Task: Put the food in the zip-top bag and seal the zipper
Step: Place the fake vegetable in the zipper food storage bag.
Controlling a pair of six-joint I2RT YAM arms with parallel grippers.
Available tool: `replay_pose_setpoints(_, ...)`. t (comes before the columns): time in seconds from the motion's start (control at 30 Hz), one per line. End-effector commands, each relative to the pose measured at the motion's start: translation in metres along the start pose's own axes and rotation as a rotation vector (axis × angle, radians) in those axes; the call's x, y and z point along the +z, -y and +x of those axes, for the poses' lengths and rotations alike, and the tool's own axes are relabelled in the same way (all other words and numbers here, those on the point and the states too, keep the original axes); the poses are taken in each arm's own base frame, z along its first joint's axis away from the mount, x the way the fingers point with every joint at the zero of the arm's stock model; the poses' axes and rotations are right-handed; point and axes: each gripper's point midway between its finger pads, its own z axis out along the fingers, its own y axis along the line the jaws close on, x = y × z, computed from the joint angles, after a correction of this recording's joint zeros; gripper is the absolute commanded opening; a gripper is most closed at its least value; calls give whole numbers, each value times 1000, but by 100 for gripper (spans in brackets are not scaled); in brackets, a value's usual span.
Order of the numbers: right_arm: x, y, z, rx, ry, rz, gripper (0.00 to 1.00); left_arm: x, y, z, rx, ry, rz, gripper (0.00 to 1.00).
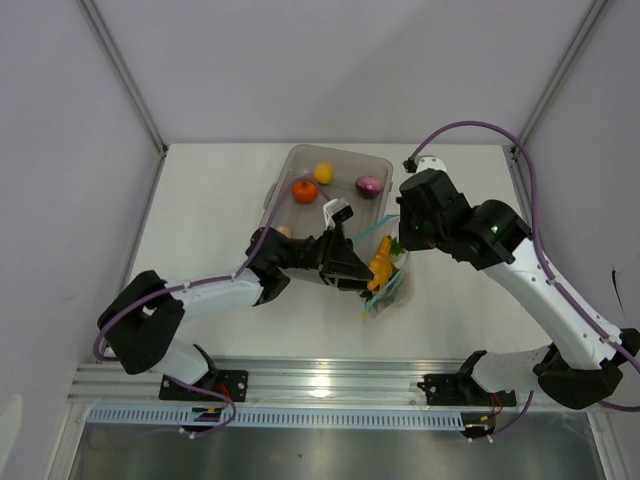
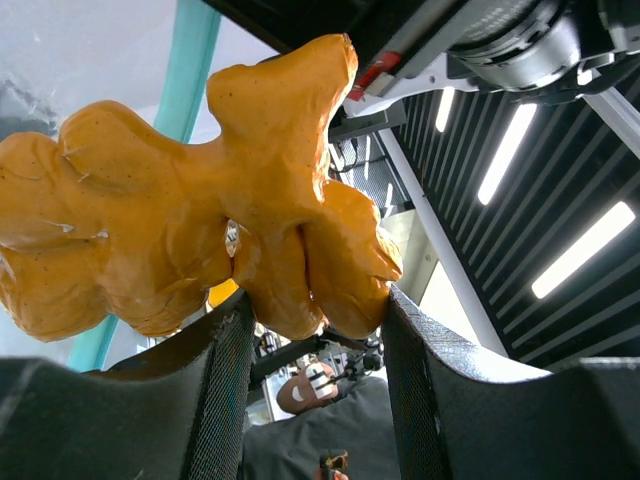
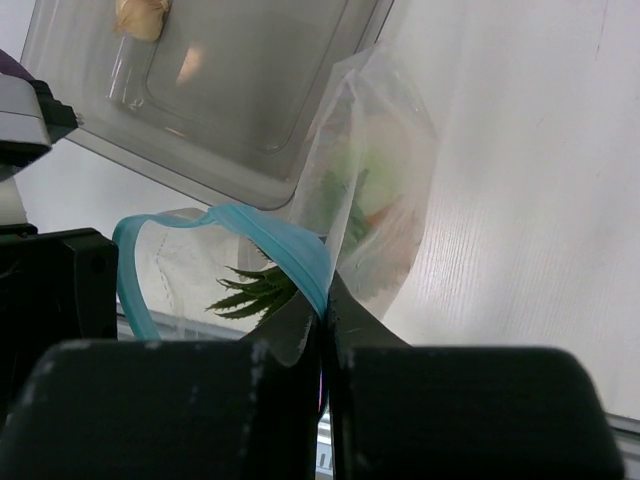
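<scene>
Left claw (image 1: pixel 362 277), from above, at centre frame beside the zip-top bag (image 1: pixel 396 286) on the desk (image 1: pixel 200 200); in its wrist view, partly closed on a lumpy orange food piece (image 2: pixel 230 200); in the right wrist view, right claw (image 3: pixel 325 325) pinched shut on the zipper (image 3: pixel 250 228), lower centre.

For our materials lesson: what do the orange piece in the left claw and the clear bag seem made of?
Orange piece: probably moulded rubbery plastic, glossy, faintly speckled. Clear bag: thin plastic film, see-through and crinkled; its blue strip looks thicker, tinted plastic.
</scene>
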Motion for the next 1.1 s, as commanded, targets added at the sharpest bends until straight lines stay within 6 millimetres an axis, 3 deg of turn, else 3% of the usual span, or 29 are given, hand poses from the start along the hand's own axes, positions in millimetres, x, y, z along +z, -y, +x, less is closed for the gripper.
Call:
replay_pose_setpoints(0.0, -13, -5, -22, 34, 78, -42, 0, 6, 8, 5, 60, -34, 38, 11)
replay_pose_setpoints(0.13, -15, -5, -22, 35, 80, -43, 0, 8, -8, 3, 8, -41, 23, 11)
replay_pose_setpoints(0.53, -12, -6, -19, 34, 71, -44, 0, 11, -32, -1, -109, -58, 9, 16)
replay_pose_setpoints(0.63, -11, -5, -18, 37, 67, -41, 0, 11, -48, -1, -170, -59, -68, 29)
replay_pose_setpoints(0.73, -11, -5, -17, 35, 63, -43, 0, 10, -58, 1, -145, -68, -118, 61)
replay_pose_setpoints(0.8, -11, -4, -16, 33, 61, -41, 0, 10, -55, 3, -68, -81, -140, 74)
replay_pose_setpoints(0.83, -11, -4, -16, 35, 60, -39, 0, 8, -65, 3, -103, -77, -196, 83)
replay_pose_setpoints(0.93, -12, -4, -15, 31, 60, -42, 0, 6, -59, 1, 3, -76, -239, 93)
replay_pose_setpoints(1.0, -13, -4, -15, 33, 60, -42, 0, -2, -71, -2, 13, -56, -316, 98)
replay_pose_setpoints(1.03, -13, -3, -14, 35, 61, -43, 0, -3, -64, -4, 50, -35, -330, 99)
replay_pose_setpoints(1.07, -13, -3, -14, 34, 60, -43, 0, -10, -74, -3, 8, -25, -395, 99)
